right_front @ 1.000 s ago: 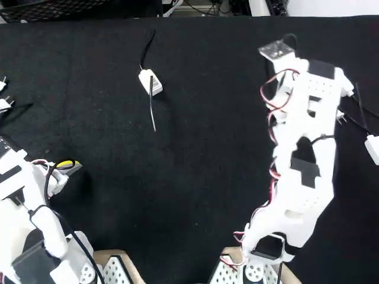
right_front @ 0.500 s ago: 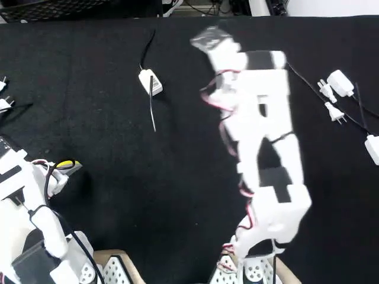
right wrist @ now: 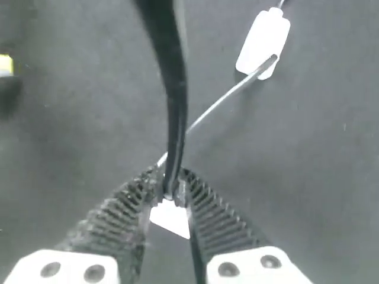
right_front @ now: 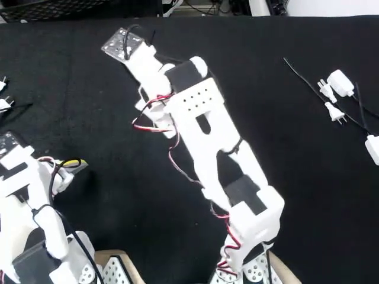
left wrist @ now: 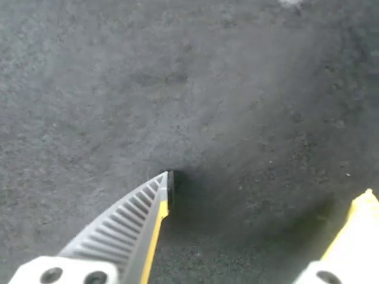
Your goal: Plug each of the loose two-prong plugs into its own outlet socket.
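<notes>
- High view: my right arm [right_front: 201, 118] lies stretched diagonally over the black table [right_front: 89, 130], wrist at the far left part; my left arm [right_front: 26, 195] is at the near left corner; a loose plug [right_front: 325, 90] and a second plug [right_front: 336, 112] lie on the far right, well apart from both arms
- Left wrist view: my left gripper [left wrist: 266, 186] is open, jaws spread wide, just above the table
- Right wrist view: my right gripper [right wrist: 172, 186] is clamped on a black cord [right wrist: 169, 89]; a white piece [right wrist: 170, 218] sits between the jaws, can't tell if it's a plug; the outlet socket [right wrist: 263, 44] lies ahead on the table, a thin grey strip [right wrist: 228, 97] running from it toward my fingertips
</notes>
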Controlling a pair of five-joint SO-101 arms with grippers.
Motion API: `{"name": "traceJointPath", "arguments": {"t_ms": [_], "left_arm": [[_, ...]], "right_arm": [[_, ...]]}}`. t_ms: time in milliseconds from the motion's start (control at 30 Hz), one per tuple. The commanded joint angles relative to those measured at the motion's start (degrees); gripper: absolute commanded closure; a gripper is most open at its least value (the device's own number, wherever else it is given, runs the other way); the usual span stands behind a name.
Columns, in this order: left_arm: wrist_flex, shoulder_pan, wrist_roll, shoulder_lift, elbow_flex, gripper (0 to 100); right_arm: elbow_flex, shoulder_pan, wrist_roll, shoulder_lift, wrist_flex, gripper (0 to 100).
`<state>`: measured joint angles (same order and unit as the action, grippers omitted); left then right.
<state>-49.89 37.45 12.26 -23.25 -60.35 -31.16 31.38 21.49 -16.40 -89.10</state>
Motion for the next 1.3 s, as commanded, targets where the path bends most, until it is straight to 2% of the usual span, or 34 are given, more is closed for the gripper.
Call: {"name": "traceJointPath", "arguments": {"t_ms": [0, 167, 333, 533, 700, 867, 1000, 1133, 1267], "left_arm": [[0.4, -4.4, -0.3, -2.5, 0.0, 55], [0.4, -9.7, 0.2, -12.7, -3.6, 55], [0.2, -18.1, 0.4, -34.3, -12.5, 55], [-11.8, -26.2, 0.4, -63.4, -15.5, 56], [-15.5, -36.8, -0.3, -82.0, -20.7, 56], [-13.2, -44.6, -4.7, -78.5, -21.7, 56], [-8.9, -46.5, -5.2, -79.1, -21.9, 56], [-8.4, -49.2, -5.0, -79.4, -22.0, 56], [-4.6, -49.4, -5.0, -79.4, -25.1, 56]], "right_arm": [[-3.0, 1.7, -2.0, 2.9, 0.5, 98.6], [-4.9, 3.3, -4.4, 3.2, 0.4, 98.6], [-7.1, 3.4, -6.9, 3.2, 0.4, 98.6], [-7.3, 3.5, -6.9, 3.3, -0.4, 98.6], [-7.4, 3.5, -8.4, 3.4, -1.9, 98.6], [-8.0, 3.6, -8.4, 6.0, -3.1, 98.6], [-7.5, 4.3, -8.4, 9.4, -2.7, 98.6], [-7.3, 6.1, -8.4, 9.6, -3.4, 98.6], [-3.7, 8.9, -8.4, 9.7, -4.2, 98.6]]}}
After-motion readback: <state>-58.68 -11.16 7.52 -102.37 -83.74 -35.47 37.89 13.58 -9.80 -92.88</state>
